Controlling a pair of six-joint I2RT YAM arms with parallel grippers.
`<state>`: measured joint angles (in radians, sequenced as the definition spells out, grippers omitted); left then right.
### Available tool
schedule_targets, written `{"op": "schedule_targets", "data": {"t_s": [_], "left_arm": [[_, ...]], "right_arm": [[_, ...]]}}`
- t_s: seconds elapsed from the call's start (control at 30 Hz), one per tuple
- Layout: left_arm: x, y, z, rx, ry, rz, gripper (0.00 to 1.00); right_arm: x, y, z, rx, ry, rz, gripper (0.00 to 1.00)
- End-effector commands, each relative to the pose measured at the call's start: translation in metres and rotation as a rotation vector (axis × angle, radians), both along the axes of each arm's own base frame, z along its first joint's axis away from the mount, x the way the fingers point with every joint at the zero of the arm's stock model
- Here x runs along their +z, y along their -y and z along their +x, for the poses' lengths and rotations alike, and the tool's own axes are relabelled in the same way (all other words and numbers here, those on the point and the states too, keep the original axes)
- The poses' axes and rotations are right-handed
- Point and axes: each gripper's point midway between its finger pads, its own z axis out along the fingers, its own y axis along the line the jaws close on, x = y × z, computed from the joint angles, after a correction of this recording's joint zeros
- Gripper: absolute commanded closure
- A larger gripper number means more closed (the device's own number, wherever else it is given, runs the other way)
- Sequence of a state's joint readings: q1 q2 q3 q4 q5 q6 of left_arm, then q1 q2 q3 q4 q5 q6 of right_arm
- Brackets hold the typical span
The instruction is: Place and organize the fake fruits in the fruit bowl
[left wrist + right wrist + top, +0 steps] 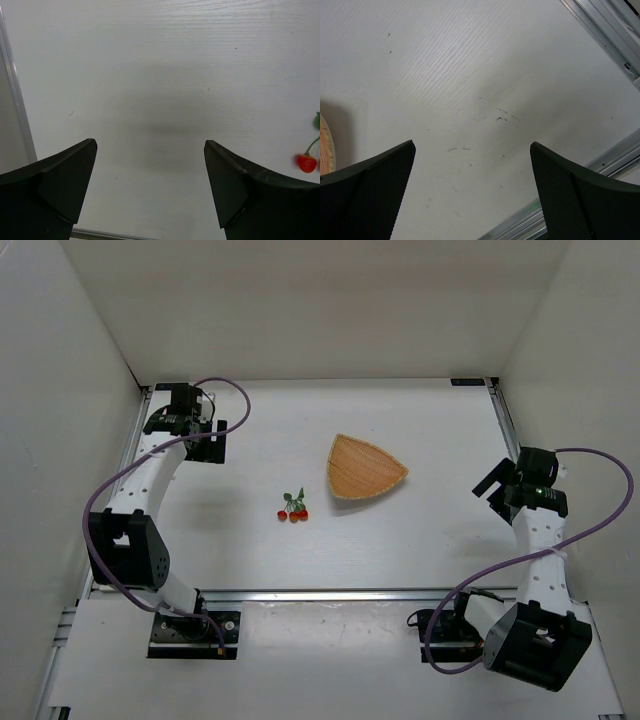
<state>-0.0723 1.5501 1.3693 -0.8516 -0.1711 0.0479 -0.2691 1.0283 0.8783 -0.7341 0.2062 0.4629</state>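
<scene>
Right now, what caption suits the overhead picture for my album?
Fake fruits lie beside the empty fruit bowl; left gripper and right gripper open, far to either side.

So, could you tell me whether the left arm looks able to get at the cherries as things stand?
Probably yes. The cherries lie in the open on the table, left of the fruit bowl; nothing stands between them and the open left end effector.

text: none legible | labels: none | arm housings: possibly marked, too small to read
</scene>
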Motion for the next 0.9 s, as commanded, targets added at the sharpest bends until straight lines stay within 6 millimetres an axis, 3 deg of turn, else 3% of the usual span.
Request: {"op": "schedule_targets", "data": {"t_s": [0.0, 0.13, 0.23, 0.27, 0.33, 0.37, 0.4, 0.43, 0.47, 0.5, 0.53, 0.57, 0.67, 0.8, 0.87], "left_arm": [[0.020, 0.004, 0.002, -0.029, 0.075, -0.017, 0.01], [0.016, 0.013, 0.003, -0.059, 0.063, -0.057, 0.01], [0.016, 0.019, 0.002, -0.079, 0.061, -0.086, 0.01], [0.016, 0.019, 0.002, -0.079, 0.061, -0.086, 0.01], [0.016, 0.017, 0.003, -0.072, 0.062, -0.076, 0.01], [0.016, 0.015, 0.003, -0.066, 0.062, -0.067, 0.01], [0.016, 0.014, 0.003, -0.061, 0.063, -0.060, 0.01], [0.017, 0.010, 0.003, -0.048, 0.064, -0.042, 0.01], [0.017, 0.010, 0.003, -0.048, 0.064, -0.042, 0.01], [0.017, 0.008, 0.003, -0.041, 0.064, -0.032, 0.01], [0.013, 0.008, 0.001, -0.041, 0.055, -0.032, 0.01], [0.017, 0.008, 0.000, -0.041, 0.064, -0.032, 0.01], [0.016, 0.006, -0.003, -0.036, 0.063, -0.025, 0.01], [0.017, 0.002, -0.003, -0.024, 0.064, -0.008, 0.01], [0.013, 0.002, -0.004, -0.024, 0.055, -0.008, 0.01]], "right_arm": [[0.002, -0.002, -0.002, 0.030, 0.005, 0.001, 0.00], [0.019, -0.027, 0.015, 0.177, 0.078, -0.013, 0.00], [0.039, -0.084, 0.036, 0.412, 0.147, -0.076, 0.00], [0.044, -0.121, 0.041, 0.550, 0.142, -0.125, 0.00], [0.050, -0.162, 0.049, 0.701, 0.141, -0.194, 0.01], [0.036, -0.207, 0.045, 0.851, 0.093, -0.211, 0.01], [0.053, -0.235, 0.052, 0.920, 0.131, -0.215, 0.03], [0.055, -0.263, 0.051, 1.026, 0.137, -0.215, 0.05], [0.038, -0.305, 0.043, 1.156, 0.094, -0.230, 0.07], [0.037, -0.327, 0.042, 1.217, 0.092, -0.244, 0.08], [0.055, -0.354, 0.047, 1.265, 0.145, -0.245, 0.13], [0.032, -0.386, 0.035, 1.374, 0.087, -0.269, 0.15], [0.014, -0.442, 0.025, 1.504, 0.050, -0.257, 0.27], [-0.017, -0.469, 0.021, 1.557, -0.030, -0.205, 0.40], [-0.039, -0.469, 0.019, 1.557, -0.091, -0.205, 0.42]]}}
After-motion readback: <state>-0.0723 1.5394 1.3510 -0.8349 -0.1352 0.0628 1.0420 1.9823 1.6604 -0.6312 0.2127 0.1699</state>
